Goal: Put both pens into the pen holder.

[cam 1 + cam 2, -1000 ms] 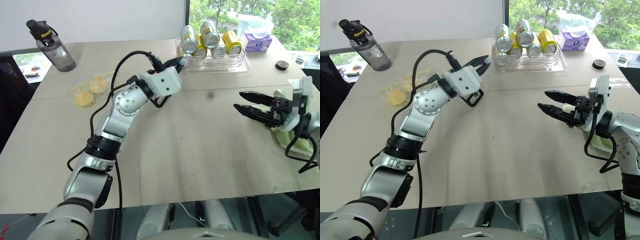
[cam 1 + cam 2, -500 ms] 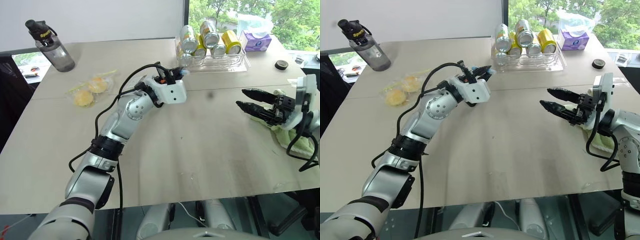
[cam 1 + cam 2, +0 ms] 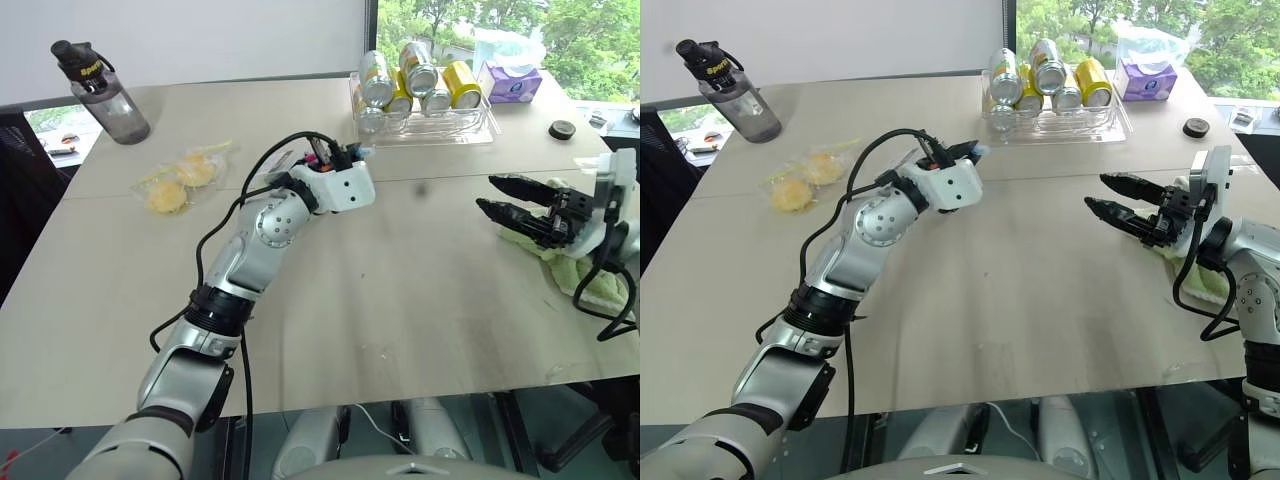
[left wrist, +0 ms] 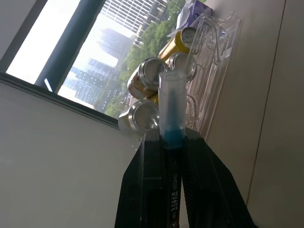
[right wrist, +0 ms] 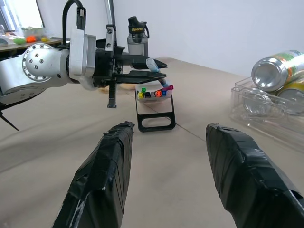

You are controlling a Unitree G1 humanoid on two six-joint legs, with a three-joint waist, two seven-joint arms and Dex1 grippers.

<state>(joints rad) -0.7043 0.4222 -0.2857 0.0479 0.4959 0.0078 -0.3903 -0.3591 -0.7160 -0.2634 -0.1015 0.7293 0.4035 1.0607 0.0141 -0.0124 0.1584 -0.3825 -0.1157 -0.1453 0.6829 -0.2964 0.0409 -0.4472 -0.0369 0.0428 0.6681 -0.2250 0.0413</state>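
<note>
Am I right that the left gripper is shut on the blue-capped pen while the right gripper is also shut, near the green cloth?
Not quite: the right gripper is open and empty, as the right wrist view shows. The left gripper is indeed shut on the blue-capped pen, and the green cloth lies beside the right one.

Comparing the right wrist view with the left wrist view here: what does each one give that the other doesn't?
Right wrist view: the pen holder standing on the table, the water bottle, the open right gripper. Left wrist view: the window and the lettering on the pen's barrel. Both: the left gripper shut on the blue-capped pen, and the cans.
</note>
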